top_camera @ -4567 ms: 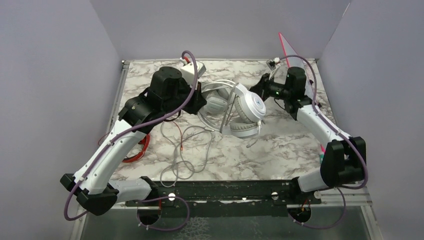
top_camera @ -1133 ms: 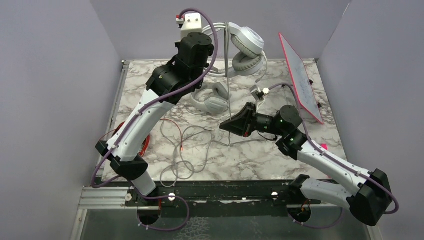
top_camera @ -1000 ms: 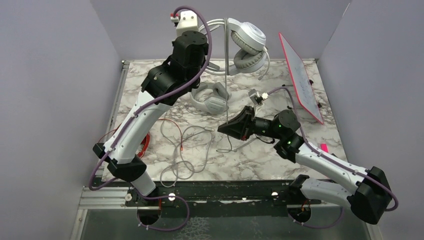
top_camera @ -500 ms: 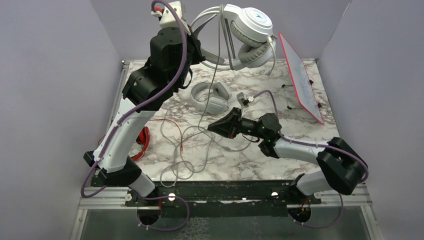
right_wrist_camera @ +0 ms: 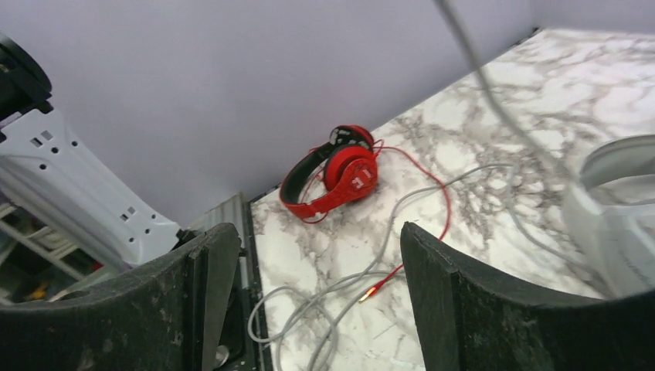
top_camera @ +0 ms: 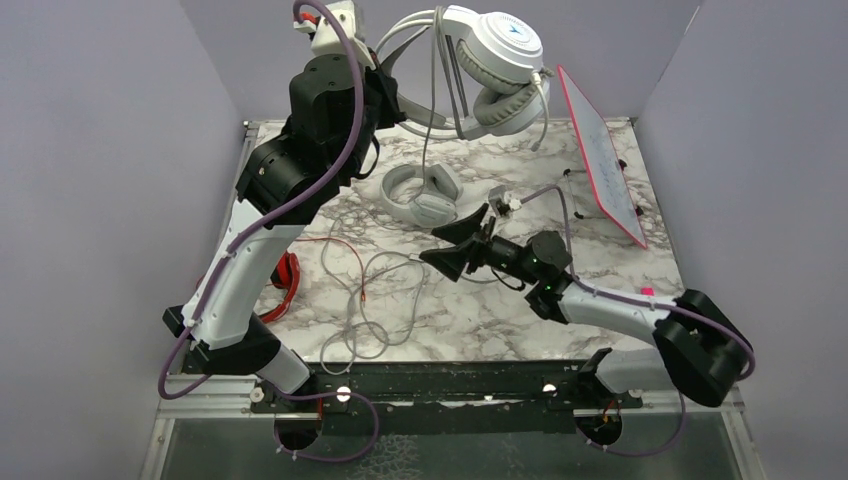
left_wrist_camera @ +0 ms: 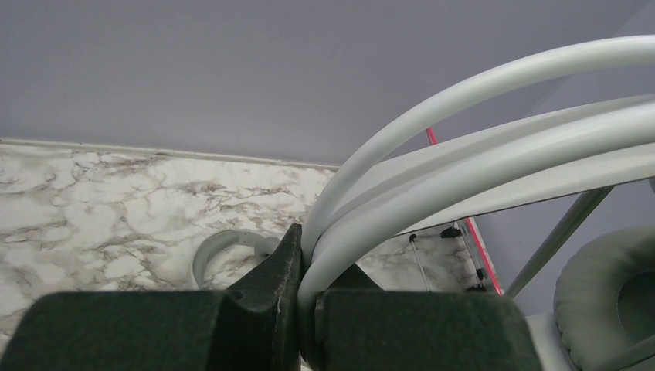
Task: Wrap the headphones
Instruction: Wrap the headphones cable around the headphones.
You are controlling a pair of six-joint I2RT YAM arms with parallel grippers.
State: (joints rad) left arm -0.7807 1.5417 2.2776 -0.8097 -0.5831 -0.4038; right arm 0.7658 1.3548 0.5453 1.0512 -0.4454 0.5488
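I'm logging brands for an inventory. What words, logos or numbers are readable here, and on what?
No word or number is legible.
White-silver over-ear headset: small blue mark on the ear cup, too small to read.
Red-and-black headset: white mark on the cup, blurred.
Red-framed white board: any writing too faint to read.

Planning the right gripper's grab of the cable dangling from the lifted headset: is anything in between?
Nothing visible does. The right gripper is open and empty; the cable hangs free from the white headset, just beyond it.
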